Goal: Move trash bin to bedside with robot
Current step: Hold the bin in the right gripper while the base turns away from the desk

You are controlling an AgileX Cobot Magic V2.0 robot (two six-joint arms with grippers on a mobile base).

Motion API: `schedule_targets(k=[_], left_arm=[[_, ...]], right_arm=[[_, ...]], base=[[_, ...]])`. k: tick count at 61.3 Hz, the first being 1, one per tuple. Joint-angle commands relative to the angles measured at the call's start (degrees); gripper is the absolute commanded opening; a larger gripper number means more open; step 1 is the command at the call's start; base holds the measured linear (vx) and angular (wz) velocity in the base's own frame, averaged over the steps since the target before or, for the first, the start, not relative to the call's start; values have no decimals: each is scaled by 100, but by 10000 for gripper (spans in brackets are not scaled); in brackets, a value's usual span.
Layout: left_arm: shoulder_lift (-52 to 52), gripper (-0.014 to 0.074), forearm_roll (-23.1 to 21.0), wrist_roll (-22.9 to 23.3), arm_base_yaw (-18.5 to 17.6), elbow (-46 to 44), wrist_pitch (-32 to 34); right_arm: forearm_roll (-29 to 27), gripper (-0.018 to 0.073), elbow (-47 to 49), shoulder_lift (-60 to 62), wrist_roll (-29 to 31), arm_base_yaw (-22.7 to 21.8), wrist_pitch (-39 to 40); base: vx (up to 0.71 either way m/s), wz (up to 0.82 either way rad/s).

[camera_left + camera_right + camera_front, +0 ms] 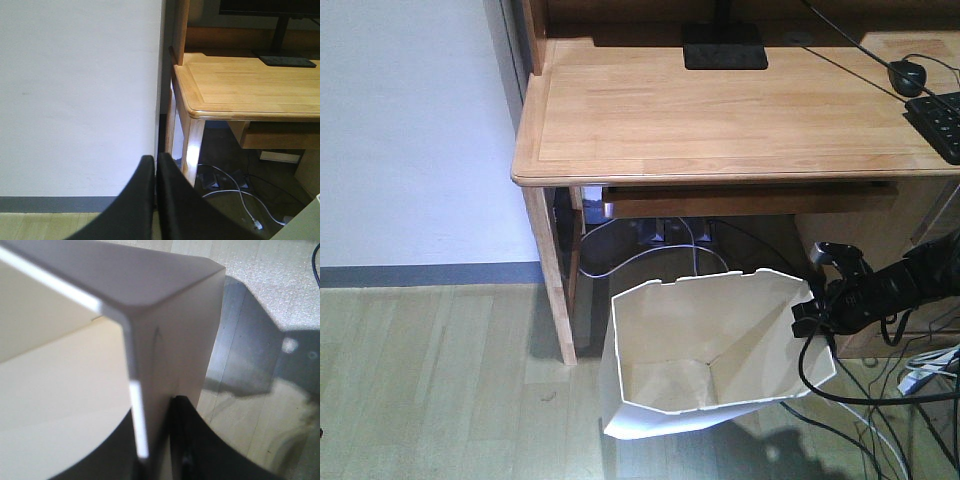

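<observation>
- The white, many-sided plastic trash bin (665, 340) is sitting low just in front of the light wooden desk (720, 110), with its empty cream inside showing. I cannot tell whether its base is resting on the pale plank floor (440, 380) or is just off it.
- The small black right gripper (817, 312) is pinching the bin's right-hand rim. The right wrist view is showing one finger inside the thin wall and one outside, clamped just below a rim corner.
- The left gripper (156, 200) is idling with its two black fingers pressed together on nothing, pointing at the white wall (75, 100) beside the desk leg.
- No bed is appearing in any view, so the carry is probably only beginning.
- Doing this step well is likely calling for a firm pinch and slow, level travel, since a one-sided hold on thin plastic is inviting the bin to swing, tip or slip free.
- Loose cables (924, 372) are trailing on the floor to the bin's right, so steering wide of them is looking wise.
</observation>
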State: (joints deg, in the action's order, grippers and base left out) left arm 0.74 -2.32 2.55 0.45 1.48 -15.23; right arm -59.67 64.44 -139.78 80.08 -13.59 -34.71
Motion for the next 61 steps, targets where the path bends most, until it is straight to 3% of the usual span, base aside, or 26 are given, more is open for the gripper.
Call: schedule_targets(k=[1,61], left_arm=[[81,-6,-25,32,-1,107,396],[81,-6,-25,32,-1,107,396]], right_arm=[[-484,-3,82,467,-26,-19,-1211],[-477,-3,82,467,-21,-19,-1537]], base=[[0,0],[-1,2]])
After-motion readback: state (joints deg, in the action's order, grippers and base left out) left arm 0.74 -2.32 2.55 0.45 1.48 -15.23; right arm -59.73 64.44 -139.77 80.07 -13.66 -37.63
